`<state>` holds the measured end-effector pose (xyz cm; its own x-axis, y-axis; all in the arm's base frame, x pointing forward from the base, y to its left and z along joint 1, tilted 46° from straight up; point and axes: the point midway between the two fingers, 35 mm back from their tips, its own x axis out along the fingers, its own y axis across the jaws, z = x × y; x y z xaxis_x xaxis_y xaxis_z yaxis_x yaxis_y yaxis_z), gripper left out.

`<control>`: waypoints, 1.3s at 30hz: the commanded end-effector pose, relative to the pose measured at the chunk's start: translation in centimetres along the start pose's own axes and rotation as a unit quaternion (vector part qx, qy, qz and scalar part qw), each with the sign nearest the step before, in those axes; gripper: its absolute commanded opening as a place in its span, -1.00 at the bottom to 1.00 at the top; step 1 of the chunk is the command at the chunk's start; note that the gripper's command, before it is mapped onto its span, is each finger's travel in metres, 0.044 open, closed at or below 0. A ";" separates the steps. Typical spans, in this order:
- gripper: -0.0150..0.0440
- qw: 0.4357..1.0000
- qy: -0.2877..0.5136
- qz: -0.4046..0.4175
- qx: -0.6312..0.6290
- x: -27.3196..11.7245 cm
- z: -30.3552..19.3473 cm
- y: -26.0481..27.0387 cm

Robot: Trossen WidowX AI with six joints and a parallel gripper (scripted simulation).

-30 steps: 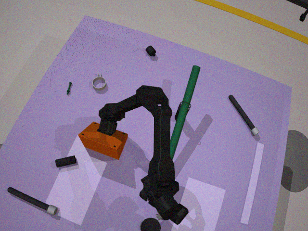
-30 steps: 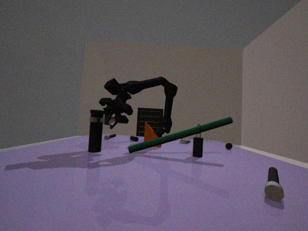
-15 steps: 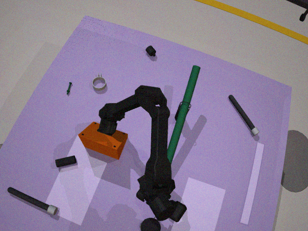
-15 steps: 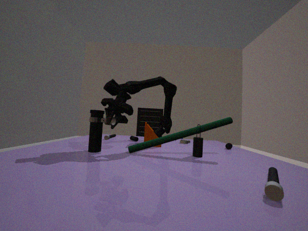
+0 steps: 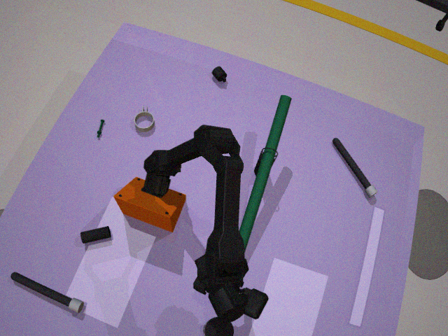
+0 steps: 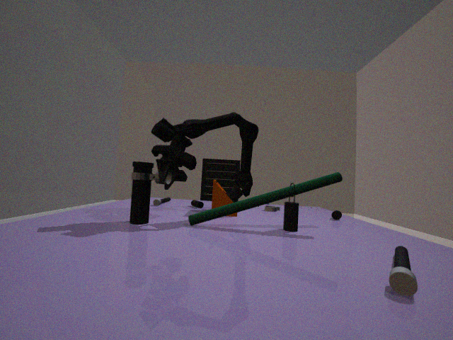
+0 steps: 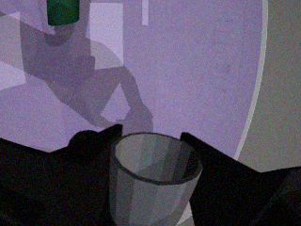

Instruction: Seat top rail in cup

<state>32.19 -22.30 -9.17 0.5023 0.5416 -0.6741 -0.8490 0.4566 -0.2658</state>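
Note:
My gripper (image 6: 166, 178) (image 7: 151, 135) is shut on the grey rail-end cup (image 7: 155, 202), its open mouth facing up the wrist view. The cup is beside the top of the big black post (image 6: 139, 205) (image 5: 218, 327). The pale brace band (image 6: 137, 176) sits just below the post cap. The green rail (image 5: 280, 117) (image 6: 263, 198) (image 7: 63, 11) passes through the wire loop (image 6: 291, 186) (image 5: 269, 150) on the small post (image 6: 290, 217). It slopes down toward the big post, its low end near the table, apart from and below the cup. The arm hides that end in the top view.
An orange wedge block (image 5: 144, 213) (image 6: 221, 202) stands at the arm's base. A black cylinder (image 5: 95, 234), two dark rods (image 5: 43, 288) (image 5: 351, 162) with pale ends, a pale ring band (image 5: 144, 129), a green bolt (image 5: 100, 128) and a small black part (image 5: 219, 73) lie around.

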 end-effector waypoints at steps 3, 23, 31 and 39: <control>-0.49 1.000 -0.015 0.000 -0.020 -0.2 0.0 0.5; -0.49 0.995 -0.053 0.000 -0.088 -0.9 -0.2 1.7; -0.49 0.993 -0.061 0.000 -0.102 -1.1 -0.3 2.0; -0.49 0.995 -0.052 0.000 -0.087 -0.9 -0.2 1.7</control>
<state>30.10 -22.21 -9.16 0.5080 0.6213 -0.5965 -0.8595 0.3198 -0.3988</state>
